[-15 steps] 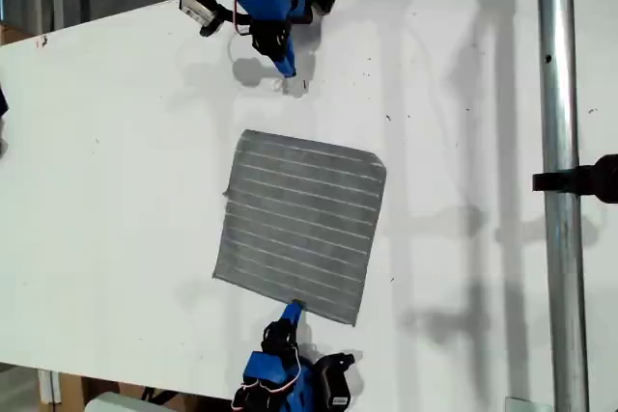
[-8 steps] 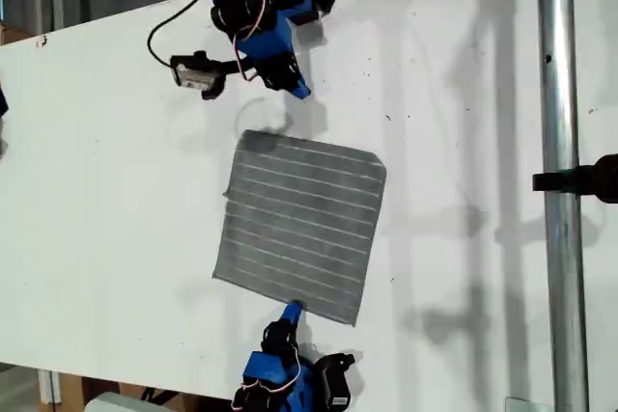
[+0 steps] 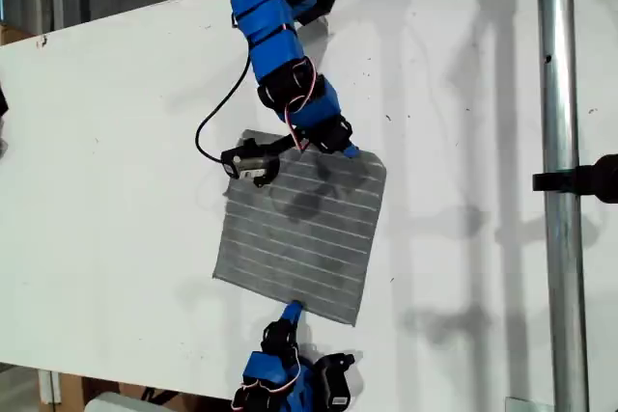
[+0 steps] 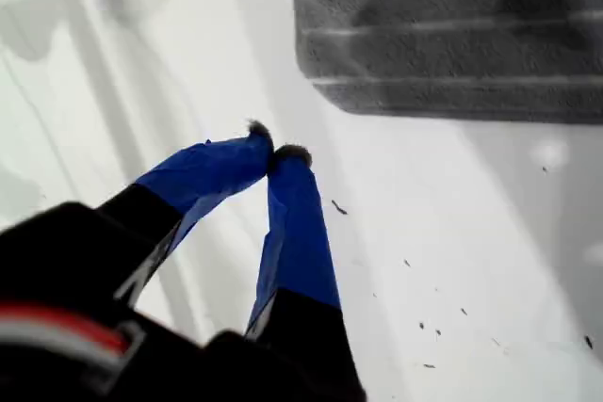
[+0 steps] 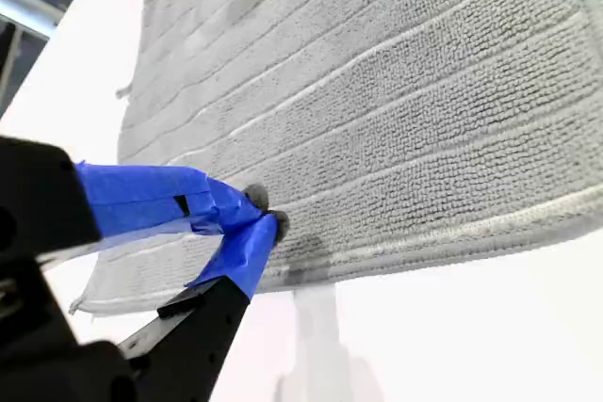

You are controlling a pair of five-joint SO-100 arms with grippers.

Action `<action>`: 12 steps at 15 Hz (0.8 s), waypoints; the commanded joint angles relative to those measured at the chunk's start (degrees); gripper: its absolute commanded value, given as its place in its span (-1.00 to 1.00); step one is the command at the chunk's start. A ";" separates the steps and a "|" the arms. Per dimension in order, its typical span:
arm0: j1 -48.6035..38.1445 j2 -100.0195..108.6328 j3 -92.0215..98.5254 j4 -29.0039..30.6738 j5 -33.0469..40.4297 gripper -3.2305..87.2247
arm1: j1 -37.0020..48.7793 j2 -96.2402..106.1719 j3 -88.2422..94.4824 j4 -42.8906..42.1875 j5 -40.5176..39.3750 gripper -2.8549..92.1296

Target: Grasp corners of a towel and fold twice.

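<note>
The first gripper [image 4: 273, 152], its tips pressed together, is hovering beside the towel [image 3: 299, 229]. The second gripper [image 5: 264, 214], closed too, is touching the towel's edge.

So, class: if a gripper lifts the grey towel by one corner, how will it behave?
The towel would probably flop and drape, since it lies flat as thin, soft cloth. Its ribbed, looped weave looks grippy, so it seems unlikely to slip from a pinch. Pushed across the smooth white table, it may wrinkle or bunch rather than move as one piece.
</note>
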 commanded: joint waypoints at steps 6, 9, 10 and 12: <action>-1.23 0.26 0.18 0.09 -0.53 -0.98 | -0.18 -4.75 1.67 -5.54 -1.14 -0.19; -1.05 0.26 0.18 0.09 -0.62 -0.99 | -0.35 -10.81 1.67 -5.19 -1.05 -0.20; -1.05 0.26 0.18 0.09 -0.62 -0.99 | -0.35 -12.13 1.41 -5.27 -0.97 -0.22; -0.97 0.26 0.18 0.09 -0.62 -0.99 | 0.00 -13.45 0.35 -5.19 -1.32 -0.22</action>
